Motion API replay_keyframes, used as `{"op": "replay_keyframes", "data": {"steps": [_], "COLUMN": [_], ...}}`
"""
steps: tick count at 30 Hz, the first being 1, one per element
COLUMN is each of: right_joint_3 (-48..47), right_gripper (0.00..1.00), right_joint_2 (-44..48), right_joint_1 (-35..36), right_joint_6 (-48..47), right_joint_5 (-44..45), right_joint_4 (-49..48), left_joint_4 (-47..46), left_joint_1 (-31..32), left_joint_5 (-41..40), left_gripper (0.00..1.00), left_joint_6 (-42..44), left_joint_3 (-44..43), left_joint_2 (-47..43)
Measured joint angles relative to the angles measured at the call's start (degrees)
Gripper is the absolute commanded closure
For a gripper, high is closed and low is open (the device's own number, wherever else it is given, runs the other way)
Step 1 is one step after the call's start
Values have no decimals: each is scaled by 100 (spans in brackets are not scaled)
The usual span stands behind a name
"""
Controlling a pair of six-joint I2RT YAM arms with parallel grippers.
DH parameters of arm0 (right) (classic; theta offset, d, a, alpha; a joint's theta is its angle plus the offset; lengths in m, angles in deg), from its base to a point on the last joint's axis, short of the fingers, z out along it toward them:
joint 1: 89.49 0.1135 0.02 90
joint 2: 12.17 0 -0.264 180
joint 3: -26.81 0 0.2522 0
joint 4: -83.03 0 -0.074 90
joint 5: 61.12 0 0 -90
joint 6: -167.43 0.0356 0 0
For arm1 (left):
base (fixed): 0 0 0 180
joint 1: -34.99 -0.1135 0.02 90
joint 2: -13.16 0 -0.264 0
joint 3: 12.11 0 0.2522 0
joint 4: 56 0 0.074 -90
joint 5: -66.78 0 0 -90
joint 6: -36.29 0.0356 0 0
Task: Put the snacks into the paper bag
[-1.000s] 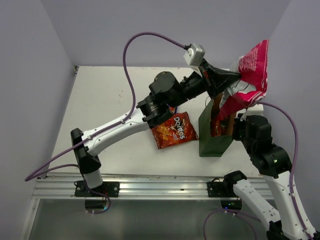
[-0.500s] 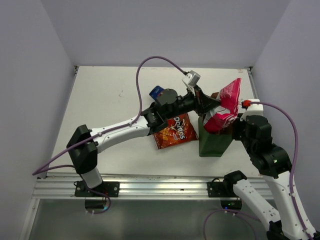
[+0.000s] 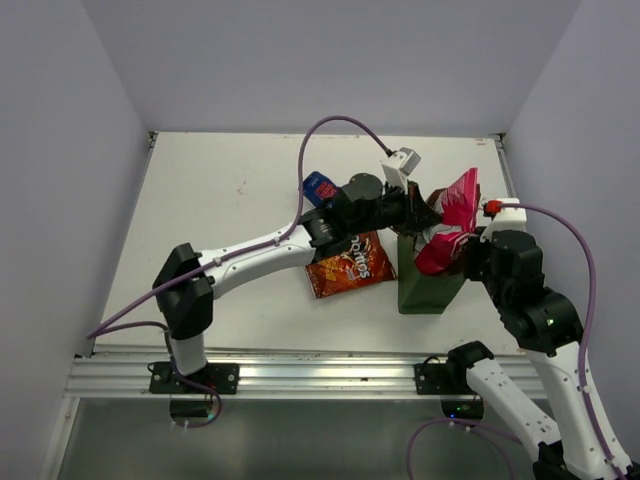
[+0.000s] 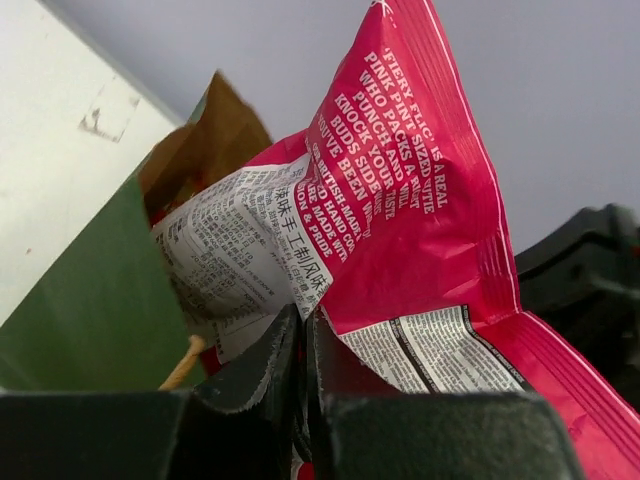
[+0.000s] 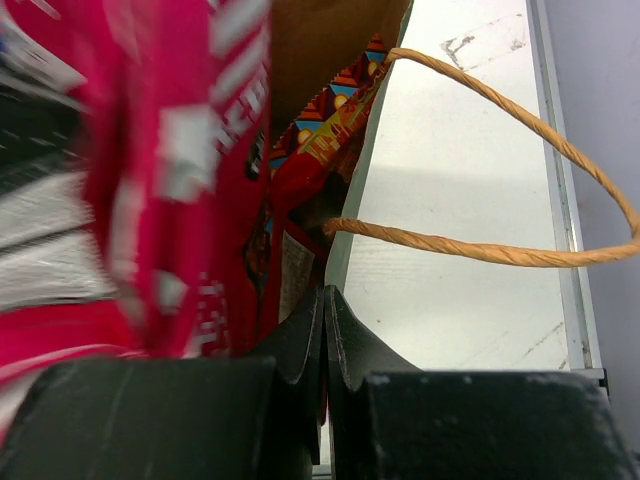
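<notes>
The dark green paper bag [image 3: 424, 287] stands upright at the right of the table. My left gripper [image 3: 424, 207] is shut on the large pink-white packet [image 3: 452, 222], whose lower end is in the bag's mouth and whose top sticks up above it. In the left wrist view the jaws [image 4: 303, 322] pinch the packet [image 4: 400, 200] beside the bag's green wall [image 4: 90, 300]. My right gripper [image 5: 325, 300] is shut on the bag's rim, by a rope handle [image 5: 480, 250]. A red snack [image 5: 320, 140] lies inside the bag. The red Doritos bag [image 3: 348, 262] lies flat left of the bag.
A blue bag [image 3: 320, 187] lies on the table behind my left arm. The table's right edge [image 3: 512, 190] and the right wall are close to the right of the paper bag. The left arm reaches across over the Doritos bag.
My left gripper has come down and forward with the pink-white packet, from high above the bag to its mouth. The right gripper has stayed on the bag's rim.
</notes>
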Motion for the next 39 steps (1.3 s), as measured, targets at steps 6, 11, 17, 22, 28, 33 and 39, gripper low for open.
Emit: {"op": "replay_keyframes", "data": {"steps": [6, 11, 17, 22, 28, 33, 39], "right_joint_3": [9, 11, 13, 13, 13, 13, 13], "right_gripper": [100, 100, 100, 100, 100, 100, 100], "right_joint_2": [0, 0, 0, 0, -2, -9, -9], "right_joint_1": [0, 0, 0, 0, 0, 0, 0], "right_joint_6": [0, 0, 0, 0, 0, 0, 0], "right_joint_5": [0, 0, 0, 0, -4, -4, -7], "right_joint_4": [7, -2, -2, -2, -22, -26, -26], "left_joint_4": [1233, 1836, 1958, 1840, 595, 238, 896], "left_joint_1": [243, 369, 531, 743, 1038, 916, -79], "left_joint_5": [-573, -960, -1182, -1550, -2308, -3788, -4439], "left_gripper": [94, 86, 65, 52, 37, 36, 30], "left_joint_6": [203, 409, 756, 1213, 2009, 2146, 1150], "left_joint_3": [-522, -883, -997, -1084, -560, 210, 2439], "left_joint_2": [398, 442, 439, 267, -1141, -2688, -3241]}}
